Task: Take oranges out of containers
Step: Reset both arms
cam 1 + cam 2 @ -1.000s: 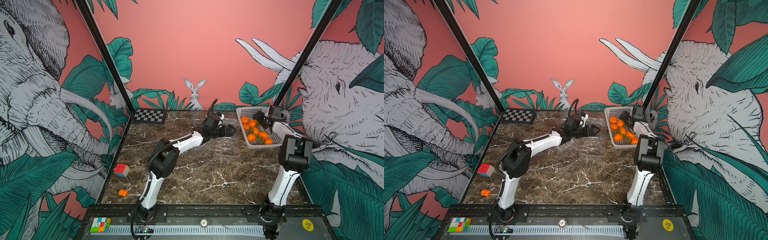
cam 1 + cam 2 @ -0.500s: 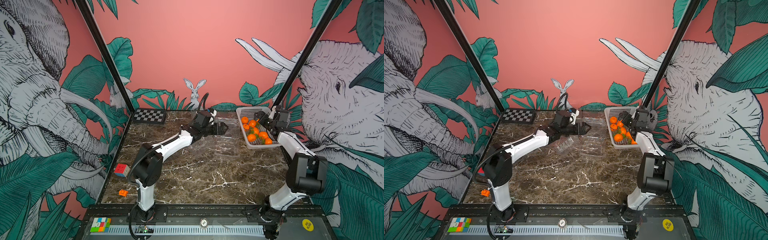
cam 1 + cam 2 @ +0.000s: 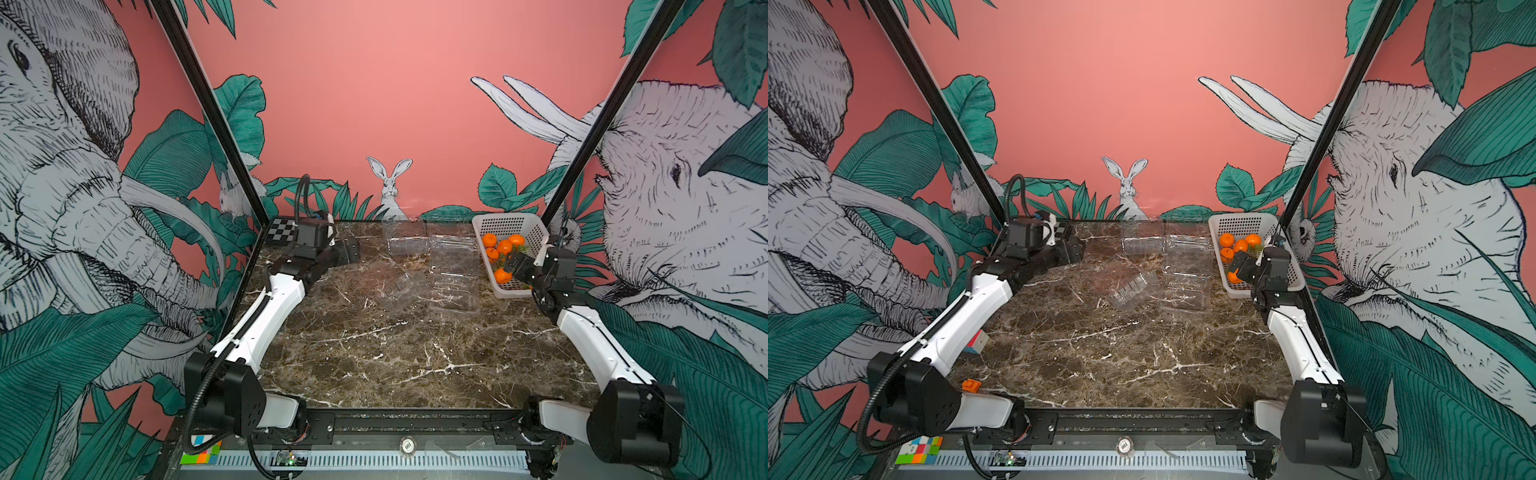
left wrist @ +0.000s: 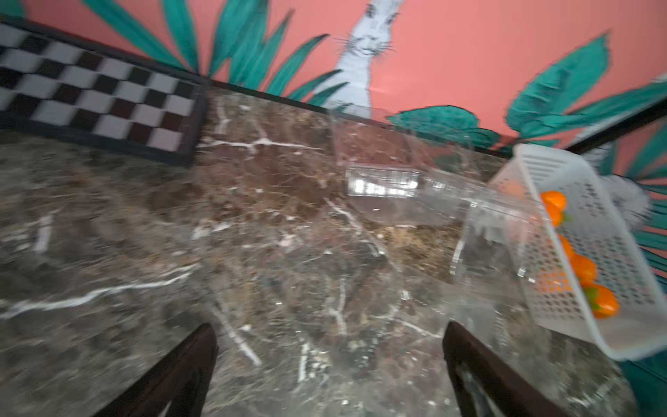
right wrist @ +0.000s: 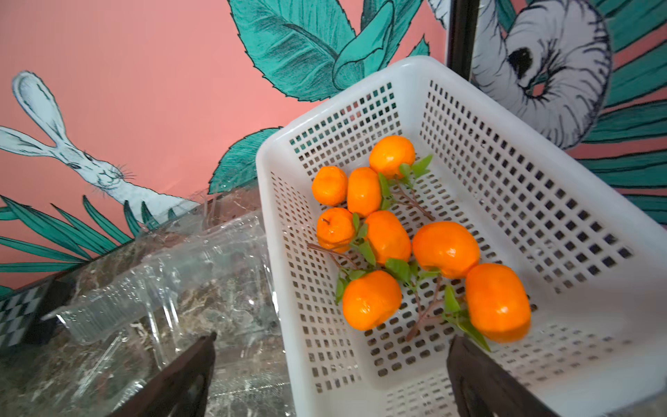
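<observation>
All eight oranges (image 5: 386, 234) lie in the white basket (image 5: 541, 202) at the table's far right corner. The clear containers (image 3: 453, 274) sit empty just beside the basket's left wall.

Right gripper (image 5: 332, 339): jaws wide, holding nothing, above the basket's near end.

Left gripper (image 3: 352, 251): jaws wide, holding nothing, near the checkerboard (image 3: 282, 230).

Open table (image 3: 395, 365) spans the near half between the arms.

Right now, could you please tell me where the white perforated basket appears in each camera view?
In a top view: the white basket sits at the table's far right corner.
In a top view: the basket, same corner.
Left wrist view: the basket lies to the right of the clear containers.
Right wrist view: the basket fills much of the picture, oranges inside.
Shared landmark: the painted rabbit on the back wall.
</observation>
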Controlling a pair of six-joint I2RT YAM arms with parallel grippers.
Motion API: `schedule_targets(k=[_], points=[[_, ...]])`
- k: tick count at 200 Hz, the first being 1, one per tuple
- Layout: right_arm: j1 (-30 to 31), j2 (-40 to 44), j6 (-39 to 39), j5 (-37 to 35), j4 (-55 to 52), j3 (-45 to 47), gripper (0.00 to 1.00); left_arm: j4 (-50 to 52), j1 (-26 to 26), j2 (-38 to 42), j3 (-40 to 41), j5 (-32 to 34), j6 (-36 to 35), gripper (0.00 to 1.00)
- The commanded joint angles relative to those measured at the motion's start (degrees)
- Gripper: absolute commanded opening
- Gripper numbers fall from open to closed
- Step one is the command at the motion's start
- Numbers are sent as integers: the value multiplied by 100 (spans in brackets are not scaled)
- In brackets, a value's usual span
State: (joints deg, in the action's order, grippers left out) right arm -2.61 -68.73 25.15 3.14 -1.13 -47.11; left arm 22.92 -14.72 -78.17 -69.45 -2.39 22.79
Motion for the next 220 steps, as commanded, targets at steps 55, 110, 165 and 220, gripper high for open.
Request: schedule_targets(k=[55, 110, 165, 220], points=[[115, 771, -559, -1362, 387, 1354, 98, -588, 636, 693, 1924, 2820, -643, 99], [257, 1113, -871, -1938, 1942, 2581, 98, -2848, 637, 1085, 3468, 4369, -1340, 99], [441, 430, -1395, -2280, 3089, 2903, 98, -4787, 637, -306, 3638, 4659, -1943, 99], [465, -564, -1680, -2577, 4143, 2761, 98, -5468, 595, -1024, 3610, 4290, -2265, 99]])
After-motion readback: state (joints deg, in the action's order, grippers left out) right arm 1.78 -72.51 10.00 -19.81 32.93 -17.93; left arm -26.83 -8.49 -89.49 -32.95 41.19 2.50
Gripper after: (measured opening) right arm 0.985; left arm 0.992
